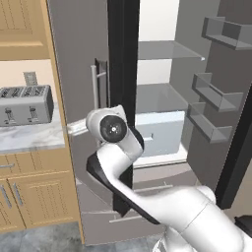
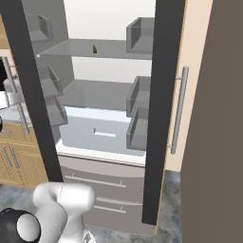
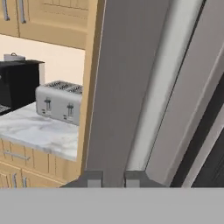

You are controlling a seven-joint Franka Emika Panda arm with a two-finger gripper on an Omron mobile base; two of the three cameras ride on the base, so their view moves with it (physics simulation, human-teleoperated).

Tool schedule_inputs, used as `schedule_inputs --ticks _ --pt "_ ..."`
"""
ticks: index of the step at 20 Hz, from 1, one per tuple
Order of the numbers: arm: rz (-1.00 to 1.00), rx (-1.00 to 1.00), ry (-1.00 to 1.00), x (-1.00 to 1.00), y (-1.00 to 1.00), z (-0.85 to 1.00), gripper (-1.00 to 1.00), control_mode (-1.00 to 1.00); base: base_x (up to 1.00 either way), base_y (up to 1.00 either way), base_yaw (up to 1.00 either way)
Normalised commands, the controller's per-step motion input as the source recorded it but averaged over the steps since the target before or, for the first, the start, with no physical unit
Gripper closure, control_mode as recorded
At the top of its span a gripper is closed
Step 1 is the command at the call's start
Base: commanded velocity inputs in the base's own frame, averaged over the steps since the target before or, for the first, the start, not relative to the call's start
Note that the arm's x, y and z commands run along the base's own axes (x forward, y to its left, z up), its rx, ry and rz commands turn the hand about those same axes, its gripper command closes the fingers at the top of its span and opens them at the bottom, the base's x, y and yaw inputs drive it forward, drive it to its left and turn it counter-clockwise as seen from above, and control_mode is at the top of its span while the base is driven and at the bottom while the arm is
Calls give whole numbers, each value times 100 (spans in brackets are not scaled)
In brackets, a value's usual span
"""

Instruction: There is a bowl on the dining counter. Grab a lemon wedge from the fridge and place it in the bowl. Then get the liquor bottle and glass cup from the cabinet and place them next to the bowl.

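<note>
The fridge [image 2: 109, 95] stands open with both doors swung out. On its upper glass shelf [image 2: 114, 49] lies a small dark green piece [image 2: 94, 49], the lemon wedge as far as I can tell. My gripper [image 3: 113, 178] is down at the left, close against the grey face of the left fridge door [image 3: 127, 87], beside its long pale handle [image 3: 170, 87]. Its fingertips [image 3: 94, 178] stand close together with only a narrow gap and nothing between them. My elbow [image 1: 113, 129] is bent in front of that door [image 1: 78, 74]. The bowl, liquor bottle and glass cup are out of view.
A silver toaster [image 1: 24, 104] stands on the marble counter [image 1: 29, 139] left of the fridge, also the toaster [image 3: 59, 101] in the hand view, with a black appliance [image 3: 17, 83] beside it. The right door [image 1: 216, 98] carries grey bins. A pale drawer [image 2: 102, 133] sits low in the fridge.
</note>
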Motion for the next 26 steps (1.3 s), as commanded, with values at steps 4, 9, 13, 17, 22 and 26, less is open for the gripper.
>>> schedule_inputs --ticks 4,9,13,17,22,26 --pt "1 -5 0 -100 -1 18 -100 -100 0 0 0" --pt "0 2 0 -91 -51 38 -100 -100 0 0 0" --pt "-1 17 0 -27 -99 45 -100 -100 0 0 0" --pt "-4 21 0 24 -100 32 -100 -100 0 0 0" --pt "-4 16 5 79 -100 17 -100 -100 0 0 0" --pt "-3 10 10 98 -80 3 -100 -100 0 0 0"
